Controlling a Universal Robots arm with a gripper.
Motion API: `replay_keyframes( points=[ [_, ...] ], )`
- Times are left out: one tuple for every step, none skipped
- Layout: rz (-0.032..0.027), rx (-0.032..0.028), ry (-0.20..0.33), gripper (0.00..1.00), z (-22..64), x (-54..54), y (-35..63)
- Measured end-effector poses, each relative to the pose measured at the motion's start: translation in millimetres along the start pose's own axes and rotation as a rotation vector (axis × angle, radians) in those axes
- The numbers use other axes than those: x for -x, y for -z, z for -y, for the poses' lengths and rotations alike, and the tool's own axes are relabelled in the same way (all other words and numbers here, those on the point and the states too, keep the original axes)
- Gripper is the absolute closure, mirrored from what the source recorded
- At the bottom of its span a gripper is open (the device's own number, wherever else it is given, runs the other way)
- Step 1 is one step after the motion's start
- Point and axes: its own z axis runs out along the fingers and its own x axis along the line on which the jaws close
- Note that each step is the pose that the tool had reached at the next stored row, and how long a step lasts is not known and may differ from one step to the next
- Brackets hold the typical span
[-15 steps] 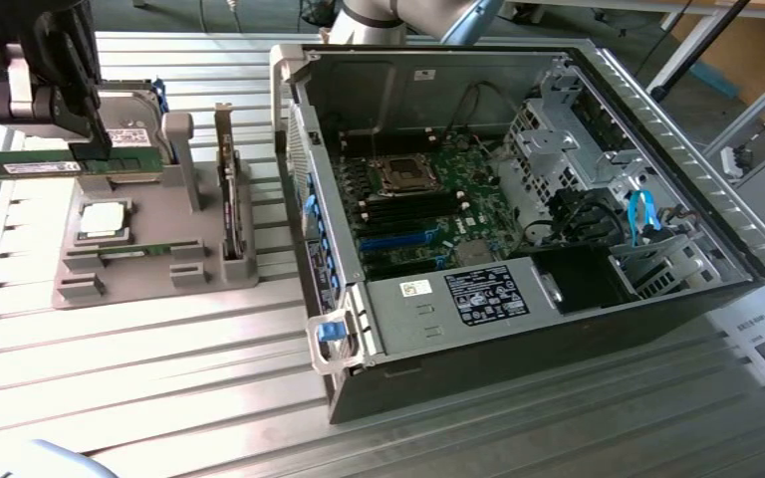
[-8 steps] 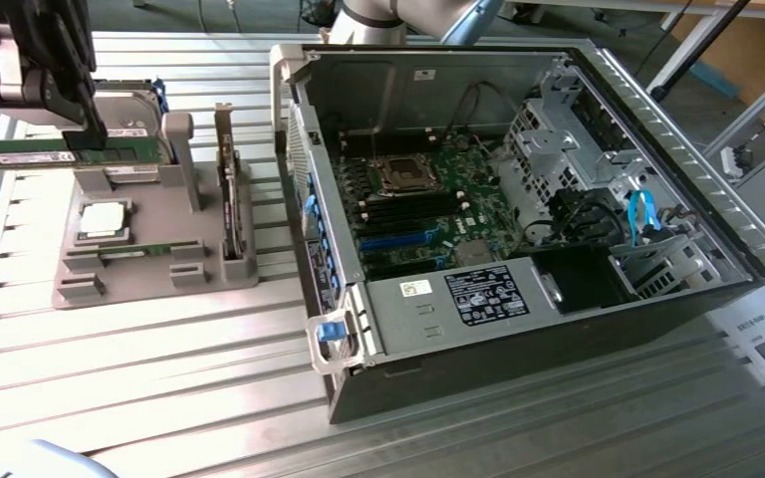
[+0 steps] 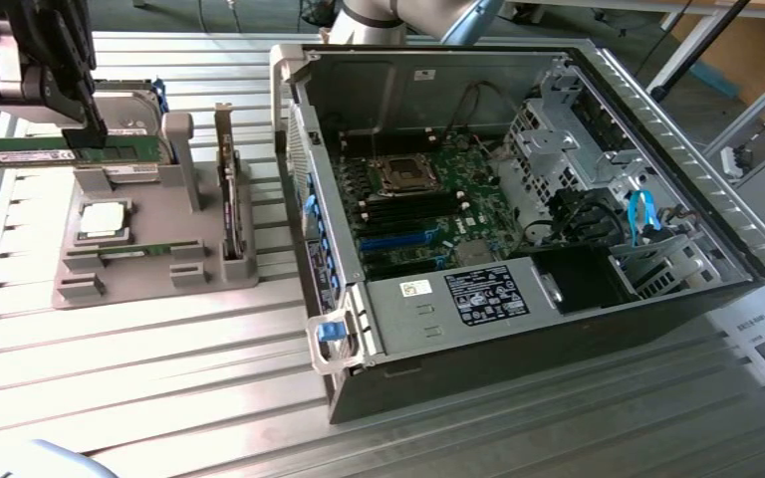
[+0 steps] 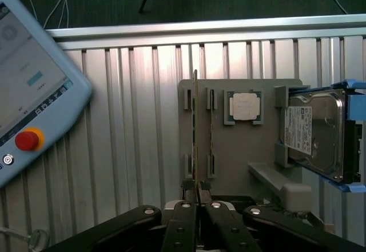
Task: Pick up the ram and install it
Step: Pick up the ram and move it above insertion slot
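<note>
Claw (image 3: pixel 91 137) clamped on ram (image 3: pixel 24 156), held clear above tray (image 3: pixel 143 281). Ram's long axis is horizontal, gripped off-centre. Motherboard (image 3: pixel 422 194) sits well apart, toward exterior view's right.

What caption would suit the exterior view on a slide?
The tool grips the ram over the gray holder, at the exterior view's left of the open computer case.
</note>
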Motion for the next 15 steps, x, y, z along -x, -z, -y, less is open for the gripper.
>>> replay_keyframes(
  points=[
    [0.0002,-0.0002,0.000,0.88,0.7,0.0,-0.1],
    [0.0003,-0.0003,0.000,0.88,1.4,0.1,-0.2],
    [0.0002,-0.0003,0.000,0.88,2.6,0.1,-0.2],
    [0.0003,-0.0003,0.000,0.88,3.9,0.2,-0.2],
    [0.0003,-0.0003,0.000,0.88,5.3,0.3,-0.2],
    [0.0003,-0.0003,0.000,0.88,6.8,0.3,-0.2],
    [0.0003,-0.0003,0.000,0.88,9.1,0.4,-0.2],
    [0.0002,-0.0003,0.000,0.88,11.6,0.6,-0.1],
    [0.0003,-0.0003,0.000,0.88,13.8,0.7,-0.2],
    [0.0002,-0.0003,0.000,0.88,16.0,0.8,-0.1],
    [0.0003,-0.0003,0.000,0.88,18.3,0.9,-0.1],
    [0.0002,-0.0002,0.000,0.88,20.4,1.0,0.0],
    [0.0003,-0.0003,0.000,0.88,22.5,1.1,0.0],
    [0.0002,-0.0002,0.000,0.88,38.6,1.9,0.1],
    [0.0003,-0.0003,0.000,0.88,47.4,2.3,0.1]
  ],
)
